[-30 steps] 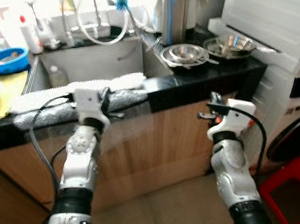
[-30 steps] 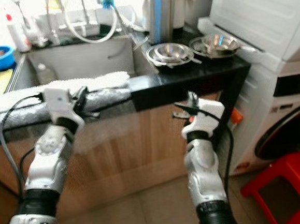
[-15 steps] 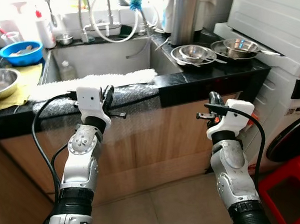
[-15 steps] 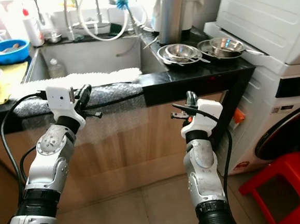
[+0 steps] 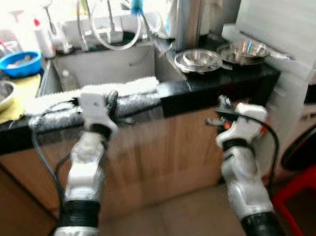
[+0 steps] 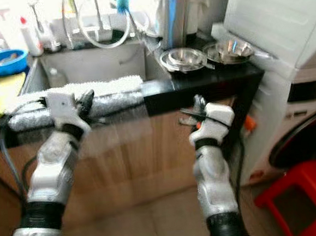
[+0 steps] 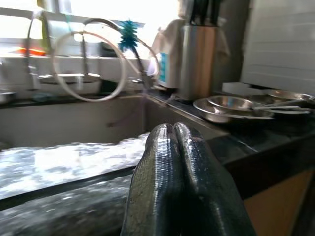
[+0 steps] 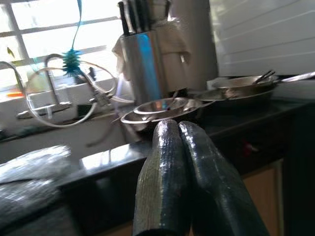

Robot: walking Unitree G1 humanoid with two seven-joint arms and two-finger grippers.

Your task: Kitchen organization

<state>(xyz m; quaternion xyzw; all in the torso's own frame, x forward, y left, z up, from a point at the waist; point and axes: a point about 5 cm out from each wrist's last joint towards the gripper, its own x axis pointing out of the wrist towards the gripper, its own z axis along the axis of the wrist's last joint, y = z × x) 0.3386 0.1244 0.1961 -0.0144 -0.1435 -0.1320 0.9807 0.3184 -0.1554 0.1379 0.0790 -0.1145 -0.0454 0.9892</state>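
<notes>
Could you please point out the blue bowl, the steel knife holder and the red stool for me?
blue bowl [image 5: 19, 64], left eye view, on its outer side wall.
steel knife holder [image 8: 147, 66], right wrist view, on the middle of its cylinder body.
red stool [image 6: 298, 191], right eye view, on its seat top.

- Both silver arms raised forward, forearms angled upward, wrists at about the same height, well apart.
- Left gripper [image 7: 173, 129]: two black fingers pressed together, holding nothing.
- Right gripper [image 8: 173, 124]: fingers likewise closed tip to tip, nothing between them.
</notes>
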